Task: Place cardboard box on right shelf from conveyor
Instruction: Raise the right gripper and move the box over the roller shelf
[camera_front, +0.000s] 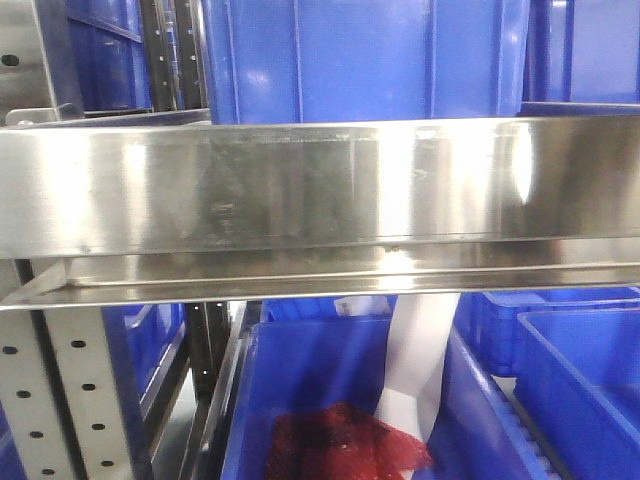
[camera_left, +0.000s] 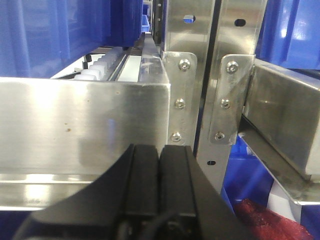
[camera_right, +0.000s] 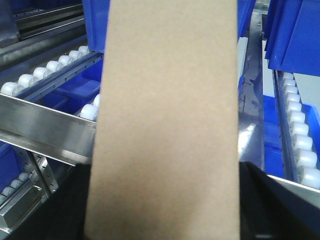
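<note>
The cardboard box (camera_right: 165, 115) fills the middle of the right wrist view, a plain tan face running from the bottom edge to the top. It sits in the right gripper (camera_right: 162, 205), whose dark fingers (camera_right: 270, 200) show at the lower corners on either side of the box, closed against its long sides. The near end of the box lies between them and the rest reaches forward away from the camera. Behind and under the box are rows of white rollers (camera_right: 300, 145) in steel tracks, and blue bins (camera_right: 295, 35) stand farther back on both sides. Whether the box touches the rollers cannot be told, since it hides what lies beneath it. The front view shows the shelf (camera_front: 320, 180) as a tall, shiny steel lip across the whole picture, on a perforated grey upright (camera_front: 60, 390) at the left. A large bin (camera_front: 370, 60) stands on it, and a lower bin (camera_front: 330, 390) beneath it holds a red mesh bundle (camera_front: 340, 445) and a white object (camera_front: 425, 350). The box is not seen in that view. The left gripper (camera_left: 159, 155) holds nothing. Its two black fingers are pressed together, close in front of a steel front panel (camera_left: 80, 125) that ends at a bolted post (camera_left: 200, 60).
</note>
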